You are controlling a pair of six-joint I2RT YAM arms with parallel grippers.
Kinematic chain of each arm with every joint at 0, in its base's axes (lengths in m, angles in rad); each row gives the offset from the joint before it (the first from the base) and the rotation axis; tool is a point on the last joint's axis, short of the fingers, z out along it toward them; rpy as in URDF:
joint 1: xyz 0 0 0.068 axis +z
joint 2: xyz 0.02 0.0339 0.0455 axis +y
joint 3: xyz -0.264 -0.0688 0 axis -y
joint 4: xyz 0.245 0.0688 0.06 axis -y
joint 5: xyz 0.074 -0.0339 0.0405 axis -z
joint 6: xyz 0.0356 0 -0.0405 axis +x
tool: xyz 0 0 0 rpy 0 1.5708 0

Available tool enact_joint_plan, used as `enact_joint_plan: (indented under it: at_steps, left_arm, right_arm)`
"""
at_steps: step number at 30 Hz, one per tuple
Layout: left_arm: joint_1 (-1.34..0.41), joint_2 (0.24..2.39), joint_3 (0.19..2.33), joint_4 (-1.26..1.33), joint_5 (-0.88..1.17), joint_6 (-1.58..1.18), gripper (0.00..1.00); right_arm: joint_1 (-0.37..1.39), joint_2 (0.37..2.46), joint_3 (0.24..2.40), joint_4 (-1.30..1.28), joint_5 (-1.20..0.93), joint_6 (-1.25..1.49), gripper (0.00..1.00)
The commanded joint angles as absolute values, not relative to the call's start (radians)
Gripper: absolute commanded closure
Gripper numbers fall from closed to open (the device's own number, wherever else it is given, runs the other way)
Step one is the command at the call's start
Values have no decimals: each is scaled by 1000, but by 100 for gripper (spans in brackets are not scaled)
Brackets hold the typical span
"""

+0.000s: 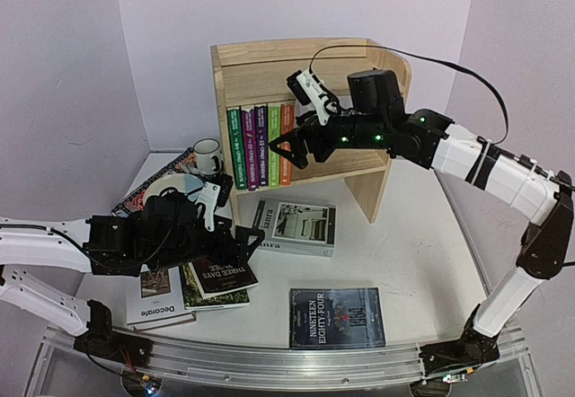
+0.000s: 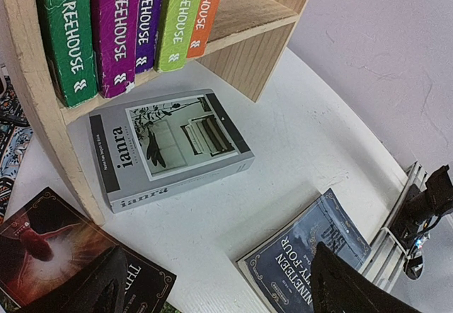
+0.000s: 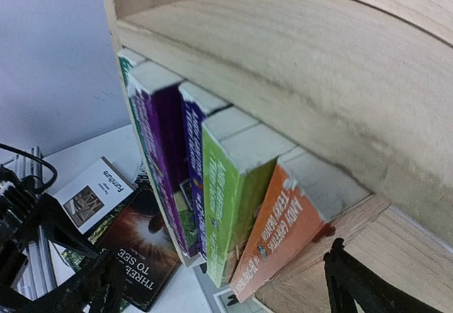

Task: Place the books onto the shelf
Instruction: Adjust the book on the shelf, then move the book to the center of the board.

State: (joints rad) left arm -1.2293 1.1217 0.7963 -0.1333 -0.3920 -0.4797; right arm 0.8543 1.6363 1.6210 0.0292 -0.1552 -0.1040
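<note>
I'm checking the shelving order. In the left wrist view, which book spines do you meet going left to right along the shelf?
green book → purple book → violet book → lime book → orange book

White table (image 1: 404,262) fills the lower half of the overhead view. Metal rail (image 1: 269,361) along its near edge, bottom of frame. Left of centre: white mug (image 1: 207,155) with dark print, upright, at the far end of a black patterned mat (image 1: 135,199). Pale round disc (image 1: 171,184) lies on the mat, near the mug. Plain lilac walls (image 1: 72,74) behind.
</note>
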Motion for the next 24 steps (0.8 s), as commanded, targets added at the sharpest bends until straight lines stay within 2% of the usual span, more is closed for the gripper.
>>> enact_joint_plan:
  at_steps: [1,11,16,19,24]
  left_arm:
    - [-1225,1121,824,-135,-389,-480,9]
    - [-1225,1125,827,-135,-388,-481,9]
    - [-1225,1121,823,-135,-389,-481,9]
    - [-1226,1121,824,-134,-390,-482,9]
    - [-1225,1127,824,-135,-389,-481,9]
  right_arm:
    - [859,1575,1565,93,-54,-91,2]
    - [851,1574,1543,110,-15,-80,2]
    - [852,1542,1483,145,76,-72,8]
    - [853,1513,1419,187,109,-58,2]
    - [851,1492,1372,192,127,-37,2]
